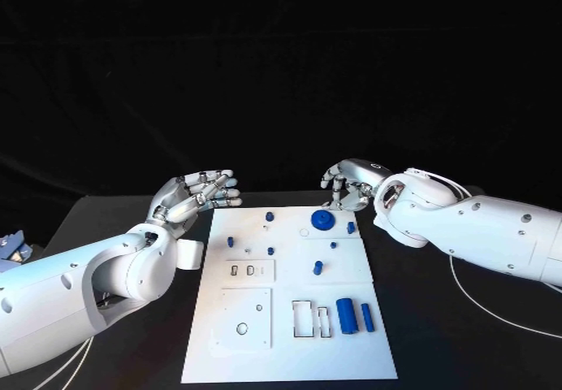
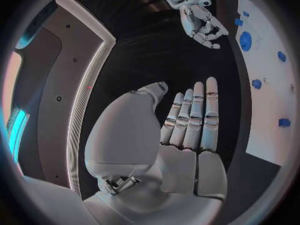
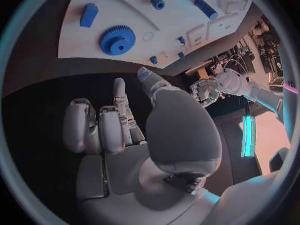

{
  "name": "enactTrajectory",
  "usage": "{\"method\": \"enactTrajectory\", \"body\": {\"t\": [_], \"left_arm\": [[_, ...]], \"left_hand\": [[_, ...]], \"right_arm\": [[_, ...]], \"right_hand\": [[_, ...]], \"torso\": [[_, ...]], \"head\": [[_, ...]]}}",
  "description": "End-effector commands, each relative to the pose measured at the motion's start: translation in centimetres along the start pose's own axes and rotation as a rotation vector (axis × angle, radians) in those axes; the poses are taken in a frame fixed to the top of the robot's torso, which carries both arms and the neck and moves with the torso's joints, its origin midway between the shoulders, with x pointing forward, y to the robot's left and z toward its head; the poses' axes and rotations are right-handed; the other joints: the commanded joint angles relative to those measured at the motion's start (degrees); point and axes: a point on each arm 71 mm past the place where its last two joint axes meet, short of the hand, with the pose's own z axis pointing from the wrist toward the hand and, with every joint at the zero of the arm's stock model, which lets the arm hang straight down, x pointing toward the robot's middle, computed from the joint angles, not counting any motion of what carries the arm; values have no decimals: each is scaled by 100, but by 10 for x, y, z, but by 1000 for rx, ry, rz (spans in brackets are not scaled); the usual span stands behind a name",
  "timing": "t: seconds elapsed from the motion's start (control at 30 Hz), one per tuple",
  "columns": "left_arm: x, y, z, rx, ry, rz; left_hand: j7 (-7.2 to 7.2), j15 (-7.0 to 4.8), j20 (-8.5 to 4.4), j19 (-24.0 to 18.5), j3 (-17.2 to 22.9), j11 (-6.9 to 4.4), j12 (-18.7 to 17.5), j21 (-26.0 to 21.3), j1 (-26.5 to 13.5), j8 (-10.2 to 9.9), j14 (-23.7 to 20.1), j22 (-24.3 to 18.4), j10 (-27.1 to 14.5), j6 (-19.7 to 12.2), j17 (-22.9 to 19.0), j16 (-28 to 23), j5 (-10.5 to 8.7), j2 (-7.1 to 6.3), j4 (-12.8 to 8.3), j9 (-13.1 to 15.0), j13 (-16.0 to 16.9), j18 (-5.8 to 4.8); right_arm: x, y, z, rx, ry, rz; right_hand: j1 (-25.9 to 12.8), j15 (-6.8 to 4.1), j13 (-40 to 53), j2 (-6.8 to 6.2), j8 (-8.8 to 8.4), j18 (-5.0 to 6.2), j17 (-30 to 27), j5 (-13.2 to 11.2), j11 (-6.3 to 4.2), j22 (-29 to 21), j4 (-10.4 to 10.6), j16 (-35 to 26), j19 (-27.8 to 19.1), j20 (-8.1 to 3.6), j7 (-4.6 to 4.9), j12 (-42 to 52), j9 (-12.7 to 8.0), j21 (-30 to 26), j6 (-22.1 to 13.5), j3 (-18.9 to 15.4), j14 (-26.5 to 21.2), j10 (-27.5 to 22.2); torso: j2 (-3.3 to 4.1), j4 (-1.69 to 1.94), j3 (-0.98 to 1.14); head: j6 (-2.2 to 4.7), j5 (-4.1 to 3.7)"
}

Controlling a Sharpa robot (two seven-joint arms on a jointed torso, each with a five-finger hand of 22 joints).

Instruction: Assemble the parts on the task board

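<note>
**Head view: left hand waited, right hand moved at the board's far edge**

The left hand [image 1: 196, 195] hung released, fingers apart, off the far left corner of the white board [image 1: 293, 357]. The right hand [image 1: 348, 183], fingers curled loosely and grasping nothing, moved past the far edge near the blue gear [image 1: 322, 218], probably its target. Two blue cylinders [image 1: 352, 315] lay near the board's right edge, other small blue pieces [image 1: 317, 266] scattered mid-board.
</note>
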Motion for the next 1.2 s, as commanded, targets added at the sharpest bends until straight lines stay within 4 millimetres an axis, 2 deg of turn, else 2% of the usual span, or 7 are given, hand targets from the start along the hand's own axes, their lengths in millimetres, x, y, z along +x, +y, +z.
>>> {"method": "enactTrajectory", "body": {"t": [0.03,0.33,0.53,0.73,0.93,1.07,1.2], "left_arm": [[2,-1,1,6,13,-14],[3,0,1,6,16,-16],[3,0,2,6,18,-18],[3,0,2,6,17,-18],[2,0,1,6,15,-16],[2,0,1,6,15,-16],[1,0,1,6,13,-14]], "left_hand": [[146,-1,8,27,12,1,-35,30,-10,-25,-44,9,-39,-35,5,-33,-37,-37,-16,-9,-7,52],[143,-1,8,24,18,-1,-32,35,-10,-26,-45,11,-39,-32,12,-38,-37,-35,-28,-9,-6,52],[143,-1,8,24,18,-1,-32,35,-10,-26,-45,11,-39,-32,12,-38,-37,-35,-28,-9,-6,52],[143,-1,8,24,18,-1,-32,35,-10,-26,-45,11,-39,-32,12,-38,-37,-35,-28,-9,-6,52],[143,-1,8,24,18,-1,-32,35,-10,-26,-45,11,-39,-32,12,-38,-37,-35,-28,-9,-6,52],[143,-1,7,20,26,-1,-31,43,-10,-29,-47,13,-41,-31,20,-45,-37,-34,-41,-10,-5,52],[143,-1,7,20,26,-1,-31,43,-10,-29,-47,13,-41,-31,20,-45,-37,-34,-41,-10,-5,52]], "right_arm": [[4,-8,-1,53,76,7],[10,-15,-1,74,89,-6],[17,-14,2,74,99,-11],[26,-10,5,62,98,-21],[36,-7,6,55,116,-22],[41,-6,7,56,127,-24],[43,-7,7,59,135,-25]], "right_hand": [[114,-43,370,20,67,-48,189,43,-13,89,104,109,71,3,-5,481,32,52,-58,-126,188,-137],[326,-18,988,53,160,-79,701,98,12,258,396,370,161,25,20,1315,55,136,-198,-346,277,-381],[412,2,1607,74,207,-93,992,115,29,333,527,503,200,43,36,1950,65,178,-256,-452,330,-127],[509,31,2218,85,271,-122,1436,192,54,470,673,685,278,67,57,2564,76,271,-305,-572,412,122],[555,39,2478,108,310,-134,1565,204,58,529,731,737,312,77,59,2815,83,312,-300,-606,436,266],[574,40,2593,121,328,-139,1612,213,57,553,753,755,327,80,57,2924,85,330,-286,-611,444,337],[590,39,2649,132,347,-141,1628,245,55,563,774,763,331,81,53,2983,87,336,-265,-610,446,364]], "torso": [[-2,-7,-1],[13,-9,-4],[9,1,-13],[12,1,-15],[16,14,-3],[20,18,-7],[13,4,-5]], "head": [[11,-46],[14,-115],[-5,-146],[-31,-146],[-57,-136],[-80,-119],[-93,-108]]}}
